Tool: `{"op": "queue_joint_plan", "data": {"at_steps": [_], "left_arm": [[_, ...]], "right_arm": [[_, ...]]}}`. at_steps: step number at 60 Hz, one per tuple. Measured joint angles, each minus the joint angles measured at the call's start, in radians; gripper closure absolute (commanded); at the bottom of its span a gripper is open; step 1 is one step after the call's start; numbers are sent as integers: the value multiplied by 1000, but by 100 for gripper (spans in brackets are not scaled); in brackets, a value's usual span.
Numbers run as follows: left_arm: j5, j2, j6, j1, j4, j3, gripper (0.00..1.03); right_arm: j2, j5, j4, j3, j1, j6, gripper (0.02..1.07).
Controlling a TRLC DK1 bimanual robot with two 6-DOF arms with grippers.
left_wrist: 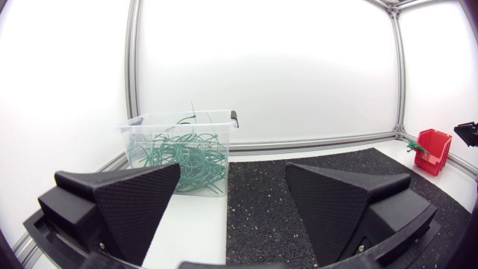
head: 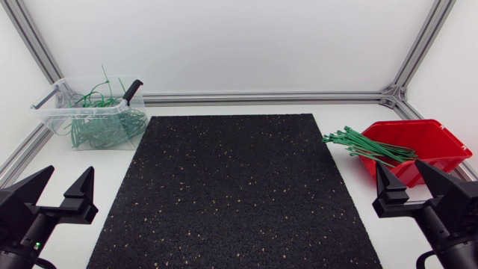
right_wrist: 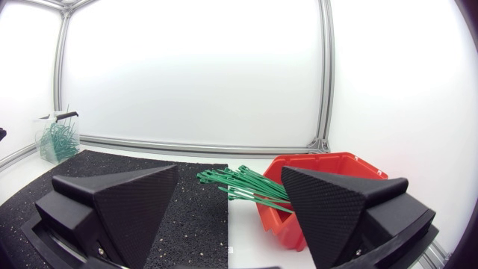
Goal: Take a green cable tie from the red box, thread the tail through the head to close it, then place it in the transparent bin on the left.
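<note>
A red box (head: 429, 142) stands at the table's right, with a bundle of straight green cable ties (head: 366, 146) sticking out over its left rim. In the right wrist view the red box (right_wrist: 328, 179) and the green cable ties (right_wrist: 243, 183) lie just ahead of my right gripper (right_wrist: 228, 202). A transparent bin (head: 89, 112) at the back left holds several looped green ties (head: 101, 127). Ahead of my left gripper (left_wrist: 231, 194) is the transparent bin (left_wrist: 179, 149). My left gripper (head: 60, 190) rests open at the front left. My right gripper (head: 407, 187) rests open at the front right. Both hold nothing.
A black speckled mat (head: 235, 190) covers the middle of the white table. An aluminium frame rail (head: 261, 97) runs along the back edge. A black clip (head: 133, 90) sits on the bin's right rim.
</note>
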State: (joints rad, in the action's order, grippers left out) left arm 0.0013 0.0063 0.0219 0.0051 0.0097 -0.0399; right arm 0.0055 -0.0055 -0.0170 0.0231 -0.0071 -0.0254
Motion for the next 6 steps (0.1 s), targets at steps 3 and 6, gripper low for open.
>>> {"op": "queue_joint_plan", "data": {"at_steps": [3, 6], "left_arm": [[0, 0, 0, 0, 0, 0, 5], [0, 0, 0, 0, 0, 0, 5]], "right_arm": [[0, 2, 0, 0, 0, 0, 7], [0, 3, 0, 0, 0, 0, 7]]}}
